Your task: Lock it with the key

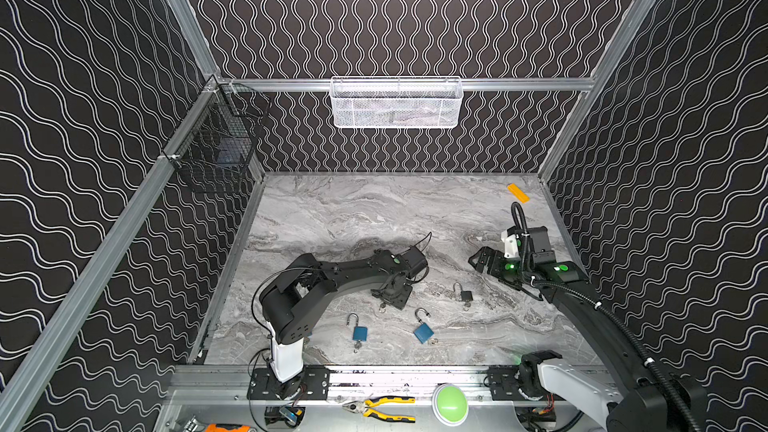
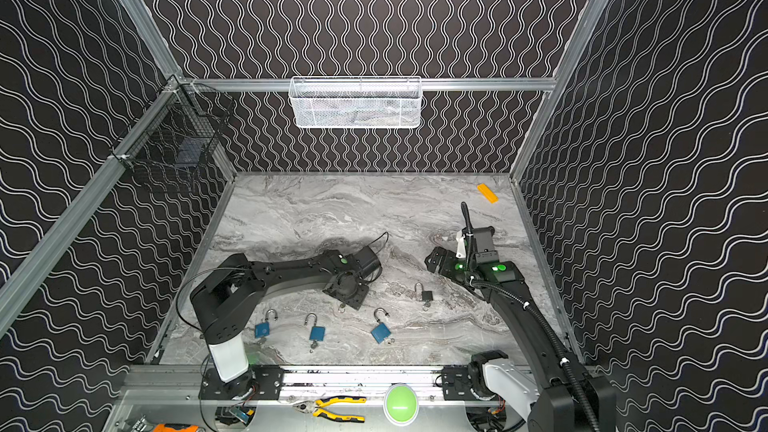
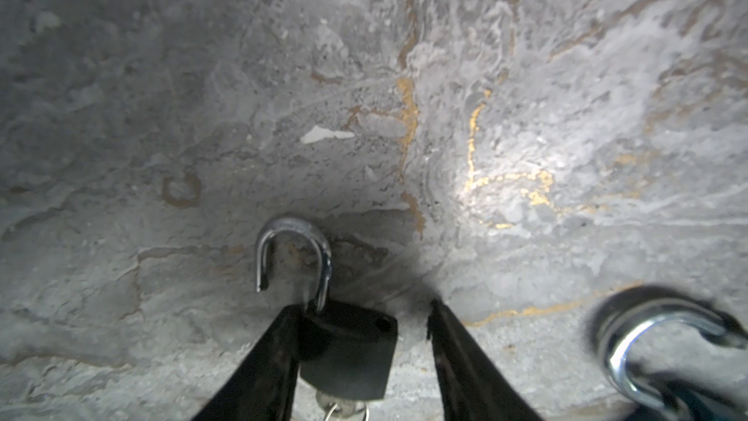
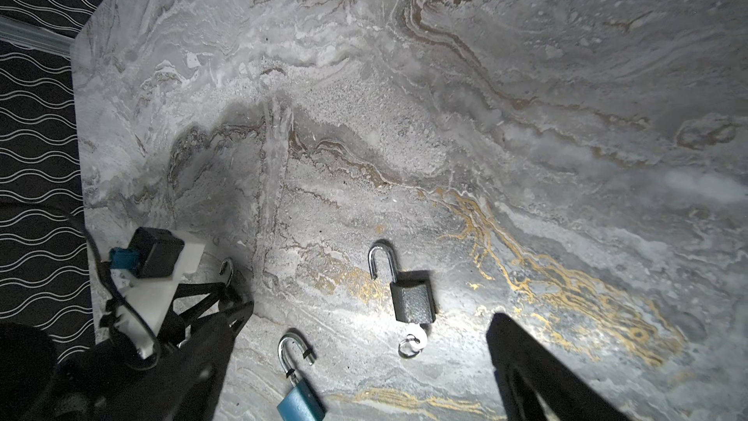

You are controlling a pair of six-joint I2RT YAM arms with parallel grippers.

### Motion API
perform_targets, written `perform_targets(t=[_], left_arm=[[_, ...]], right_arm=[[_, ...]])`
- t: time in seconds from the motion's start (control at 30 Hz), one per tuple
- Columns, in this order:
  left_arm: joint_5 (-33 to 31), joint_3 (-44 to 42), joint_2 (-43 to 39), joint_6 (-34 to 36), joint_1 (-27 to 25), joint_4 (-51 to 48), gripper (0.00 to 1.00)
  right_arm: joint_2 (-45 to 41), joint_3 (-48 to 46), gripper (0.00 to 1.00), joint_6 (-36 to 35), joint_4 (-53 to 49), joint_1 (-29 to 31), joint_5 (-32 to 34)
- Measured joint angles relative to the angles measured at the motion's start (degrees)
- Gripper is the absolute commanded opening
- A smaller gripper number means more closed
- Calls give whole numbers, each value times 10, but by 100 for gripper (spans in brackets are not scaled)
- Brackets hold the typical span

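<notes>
A small black padlock point(image 3: 348, 354) lies on the marble table point(image 1: 332, 218) with its shackle point(image 3: 293, 253) swung open and a key point(image 3: 340, 407) in its base. My left gripper point(image 3: 364, 307) is down around its body and still open: one finger point(image 3: 279, 350) touches the lock's side, the other finger point(image 3: 453, 358) stands a gap away. In both top views this gripper point(image 1: 390, 295) hides the lock, and only the key ring point(image 1: 382, 306) shows. My right gripper point(image 4: 370, 313) hovers open and empty at the right point(image 1: 478, 261), above a second open black padlock point(image 4: 413, 301) point(image 1: 466, 295).
Open blue padlocks point(image 1: 359, 332) point(image 1: 424, 331) point(image 2: 262, 329) lie near the front edge; one shackle point(image 3: 647, 342) is close beside my left gripper. A yellow block point(image 1: 518, 193) sits at the back right. A white basket point(image 1: 397, 103) and a black wire basket point(image 1: 216, 143) hang on the walls.
</notes>
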Motion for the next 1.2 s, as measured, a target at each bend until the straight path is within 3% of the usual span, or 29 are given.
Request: perform_targets(t=[0.83,0.93,1.2], left_arm=[[16,-10,2,-1,20,13,30],[17,-7,4,-3,21,10,23],[13,-34,-30,-19,44,42,21]], right_arm=[[-11,-6,100,-4,0,-11,-15],[-12,-6,100,-8,0,-12,-17],[-39,-11,100,-17,6,-19,-21]])
